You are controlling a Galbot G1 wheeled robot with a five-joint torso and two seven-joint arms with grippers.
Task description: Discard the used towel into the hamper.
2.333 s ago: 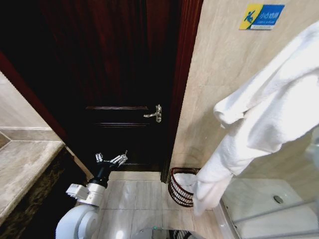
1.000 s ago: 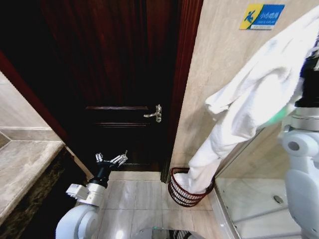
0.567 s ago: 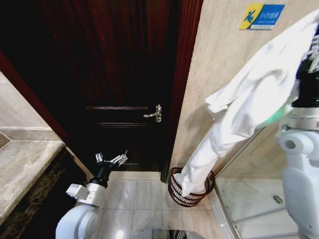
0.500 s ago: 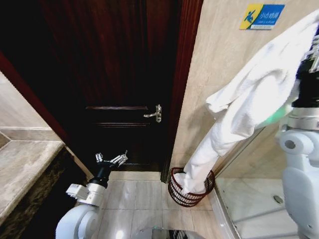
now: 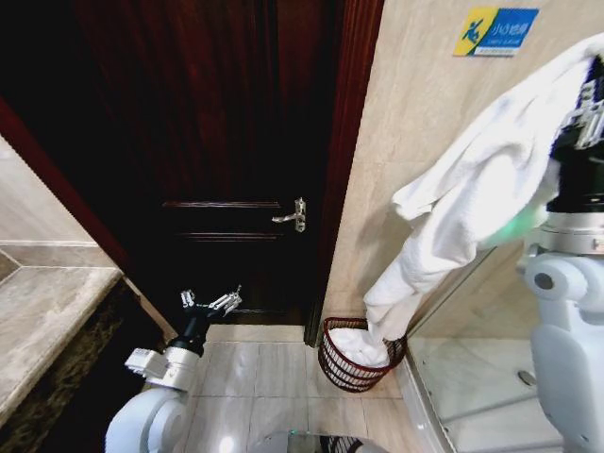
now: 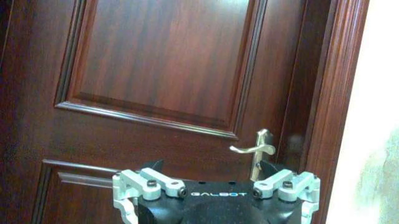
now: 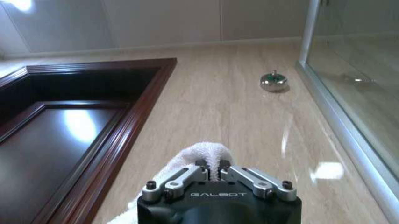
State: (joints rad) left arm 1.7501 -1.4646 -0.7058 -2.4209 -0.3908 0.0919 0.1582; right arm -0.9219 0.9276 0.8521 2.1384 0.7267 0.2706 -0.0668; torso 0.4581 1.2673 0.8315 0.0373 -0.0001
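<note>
A long white towel hangs from my right gripper, raised at the upper right of the head view. It droops down and leftward, and its tail end hangs at the mouth of the hamper, a small reddish-brown wire basket on the floor beside the door frame. In the right wrist view my right gripper is shut on a fold of the towel. My left gripper stays parked low on the left in front of the door, fingers spread and holding nothing; the left wrist view has it facing the door.
A dark wooden door with a metal handle stands shut left of the hamper. A glass shower enclosure is on the right, a stone counter on the left. A tiled wall with a blue sign rises behind the towel.
The towel's tail swung from beside the hamper into it, then rose back toward the rim. My right arm came into view at the right edge. The left arm stayed still.
</note>
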